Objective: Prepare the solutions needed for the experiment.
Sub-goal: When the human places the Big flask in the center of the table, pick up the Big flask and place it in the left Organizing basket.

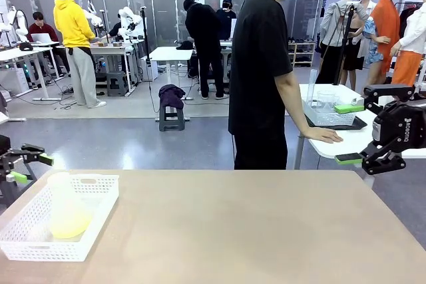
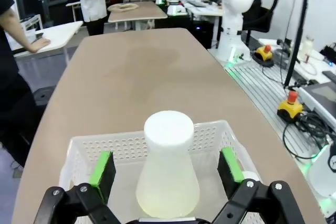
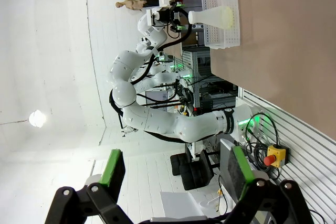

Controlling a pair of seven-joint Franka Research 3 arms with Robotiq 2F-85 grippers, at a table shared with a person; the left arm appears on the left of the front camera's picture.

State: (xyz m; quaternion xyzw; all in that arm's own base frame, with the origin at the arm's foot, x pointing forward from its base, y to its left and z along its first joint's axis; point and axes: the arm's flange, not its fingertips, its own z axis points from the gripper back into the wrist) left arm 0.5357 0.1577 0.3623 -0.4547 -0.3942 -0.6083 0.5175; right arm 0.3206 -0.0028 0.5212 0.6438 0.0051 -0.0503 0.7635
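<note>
While basketed (image 1: 100,191), flask (image 1: 63,207), yellow solution (image 1: 70,225)

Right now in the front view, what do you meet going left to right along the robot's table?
Left gripper → white basket holding the flask of yellow liquid → bare tabletop → right gripper.

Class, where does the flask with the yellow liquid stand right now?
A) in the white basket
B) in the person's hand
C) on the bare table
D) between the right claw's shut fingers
A: the flask stands upright inside the white basket, with neither claw touching it.
</note>
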